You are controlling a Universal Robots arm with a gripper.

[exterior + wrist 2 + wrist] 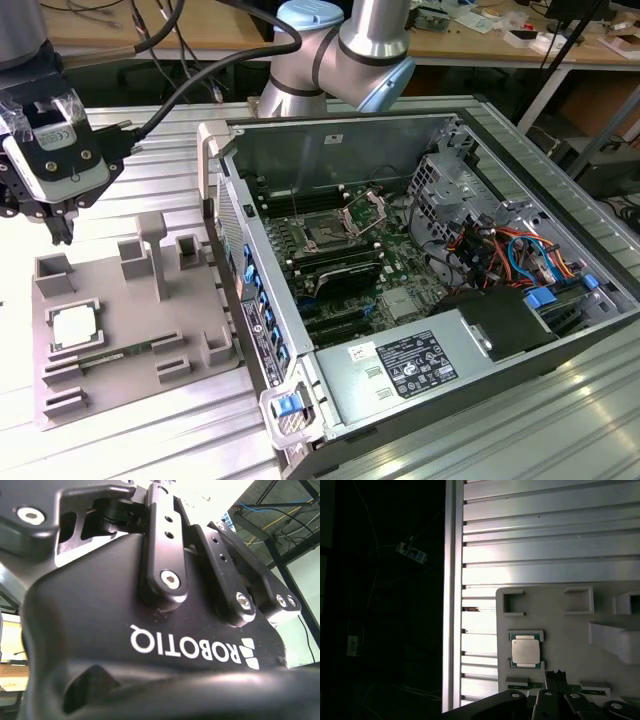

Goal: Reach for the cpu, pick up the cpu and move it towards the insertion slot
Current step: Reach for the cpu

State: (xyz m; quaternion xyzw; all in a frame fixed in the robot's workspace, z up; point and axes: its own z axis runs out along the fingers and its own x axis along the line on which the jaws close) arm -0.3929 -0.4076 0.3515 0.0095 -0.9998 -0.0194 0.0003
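The cpu (pixel 78 325) is a small silvery square lying flat in a recess of the grey plastic tray (pixel 150 330) at the exterior view's left. My gripper (pixel 60 235) hangs above the tray's far corner, well clear of the cpu, shut with nothing between its fingers. In the first wrist view the cpu (pixel 526 650) lies just beyond the gripper (pixel 555 674). The insertion slot (pixel 325 236) sits on the green board inside the open computer case, with its silver retention frame (pixel 366 210) swung up. The gripper's black housing (pixel 150 630) is seen close up in the second wrist view.
The open case (pixel 420 140) has tall metal walls around the board. Coloured cables (pixel 510 250) and a drive cage stand at its right, and a power supply (pixel 420 365) at its near side. Upright posts (pixel 150 245) rise from the tray. Ribbed aluminium table (pixel 545 535) lies underneath.
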